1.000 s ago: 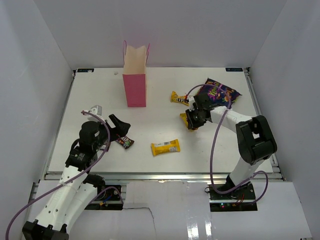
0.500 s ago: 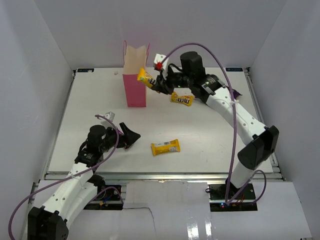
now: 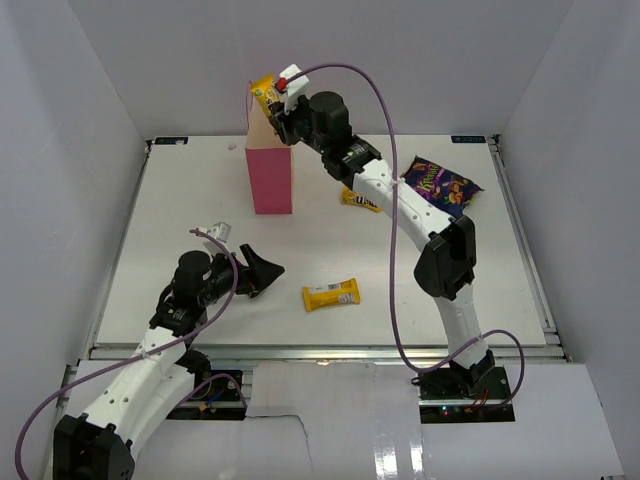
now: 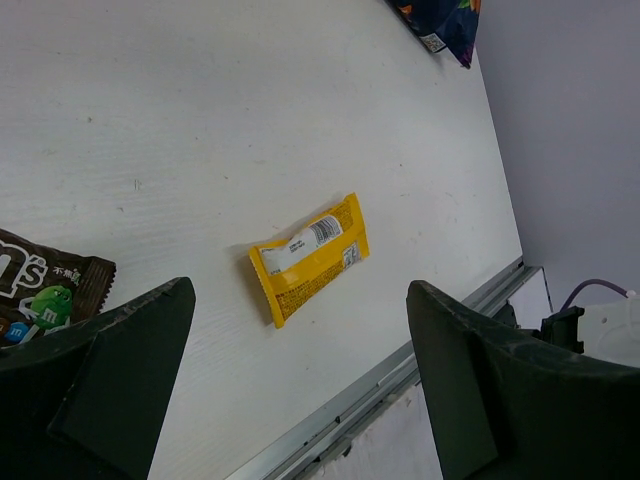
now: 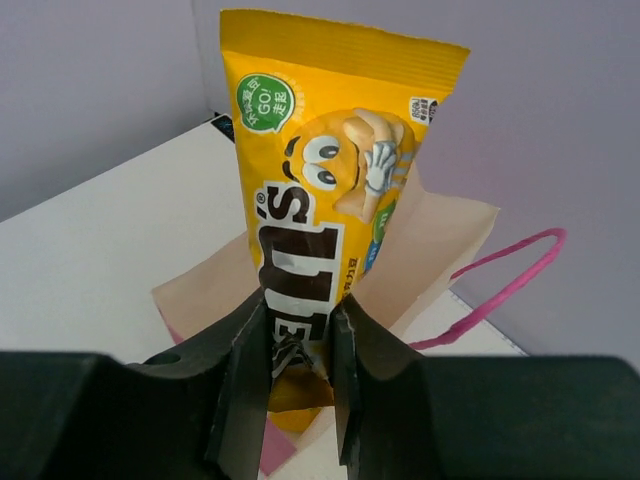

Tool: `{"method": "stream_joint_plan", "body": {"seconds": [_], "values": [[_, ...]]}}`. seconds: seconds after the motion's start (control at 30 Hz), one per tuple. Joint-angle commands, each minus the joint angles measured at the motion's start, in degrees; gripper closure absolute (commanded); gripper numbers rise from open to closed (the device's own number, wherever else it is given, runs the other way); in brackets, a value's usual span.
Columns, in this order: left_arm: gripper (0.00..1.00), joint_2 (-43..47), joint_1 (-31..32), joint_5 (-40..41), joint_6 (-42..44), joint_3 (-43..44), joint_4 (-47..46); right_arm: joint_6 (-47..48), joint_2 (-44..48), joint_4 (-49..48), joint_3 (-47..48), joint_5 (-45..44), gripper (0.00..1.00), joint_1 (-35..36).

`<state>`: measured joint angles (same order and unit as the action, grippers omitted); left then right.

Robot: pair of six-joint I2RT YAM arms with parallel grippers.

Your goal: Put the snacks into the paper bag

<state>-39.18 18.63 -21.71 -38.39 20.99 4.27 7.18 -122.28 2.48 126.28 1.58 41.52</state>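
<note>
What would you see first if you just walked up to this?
The bright yellow candy packet catches the eye first. It is pinched upright in the right gripper, right at the open top of the tall pink paper bag at the back of the table. Next come the dark blue-purple snack bag lying at the far right and a second yellow packet alone near the front middle.

— Is there room for my right tool [image 5: 297, 312] straight down into the paper bag [image 3: 270, 182]?
— Yes. The mouth gapes under the held packet [image 5: 325, 180]. One pink handle [image 5: 553, 237] loops just beside it, and the back wall [image 3: 350, 60] is near behind.
— And my left tool [image 3: 258, 272]?
— Bare counter [image 4: 200, 110] ahead between wide-spread fingers, barring a loose yellow packet [image 4: 308, 258]. A brown packet [image 4: 40, 290] sits by one finger.
</note>
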Motion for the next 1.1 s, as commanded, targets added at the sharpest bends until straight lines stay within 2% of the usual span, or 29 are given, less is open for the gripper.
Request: {"method": "stream_joint_plan", "body": {"seconds": [0.0,0.07,0.1,0.23,0.37,0.4,0.47,0.5,0.57,0.6,0.63,0.67,0.73,0.8,0.83,0.87,0.93,1.07], "values": [[0.03,0.5,0.4,-0.7,-0.1,0.2,-0.9,-0.6,-0.3,-11.3,3.4,-7.3,0.67,2.1],[0.03,0.2,0.5,-0.8,0.1,0.6,-0.8,0.6,-1.1,-13.7,2.4,-10.5,0.57,2.3],[0.03,0.0,0.6,-1.0,0.2,0.9,-0.9,1.3,-1.4,-14.3,2.2,-11.1,0.45,2.4],[0.03,-1.2,0.8,-1.7,0.9,1.9,-1.0,2.4,-2.0,-15.0,1.9,-11.4,0.26,2.4],[0.03,-2.0,1.1,-1.6,1.6,3.3,-1.0,1.9,-0.5,-14.4,1.5,-10.7,0.25,2.3],[0.03,-2.4,1.7,-1.6,1.8,3.8,-1.2,1.7,0.3,-13.6,1.4,-7.1,0.25,2.2],[0.03,-4.8,2.5,-1.6,3.3,5.7,-1.2,2.7,4.4,-8.5,0.3,2.4,0.14,0.9],[0.03,-6.1,3.9,-1.5,3.9,6.7,-1.1,4.1,6.1,-6.0,-0.6,15.1,0.12,0.3],[0.04,-11.2,5.8,-0.9,6.5,8.8,-1.0,8.4,12.0,1.6,-3.7,26.7,0.08,-0.8],[0.05,-13.3,8.5,-0.4,7.6,11.2,-0.8,9.2,14.2,3.5,-9.1,34.5,0.07,-2.0],[0.05,-15.3,10.0,1.1,10.4,12.4,-0.6,10.1,18.3,8.0,-12.1,38.4,0.07,-2.7],[0.05,-19.7,13.1,1.9,12.1,15.4,0.5,13.1,20.4,10.5,-19.2,44.8,0.08,-4.6],[0.05,-24.3,16.0,3.4,15.8,18.3,1.8,15.3,24.6,14.4,-27.8,48.1,0.08,-7.1],[0.05,-30.7,20.4,5.1,22.1,22.7,3.7,17.0,30.0,18.1,-36.1,52.1,0.08,-13.1],[0.05,-32.8,22.0,5.5,24.6,24.0,4.3,17.8,31.6,19.3,-43.3,52.5,0.08,-15.4],[0.05,-34.9,23.5,6.7,28.9,25.4,5.0,18.2,34.2,21.1,-46.5,52.6,0.08,-20.2],[0.04,-41.4,27.5,8.2,32.7,29.7,7.2,21.6,36.9,24.5,-53.5,52.8,0.08,-24.8],[0.07,-52.1,31.3,10.9,38.7,36.6,12.8,24.4,41.1,26.9,-62.5,52.1,0.07,-34.3]]}}
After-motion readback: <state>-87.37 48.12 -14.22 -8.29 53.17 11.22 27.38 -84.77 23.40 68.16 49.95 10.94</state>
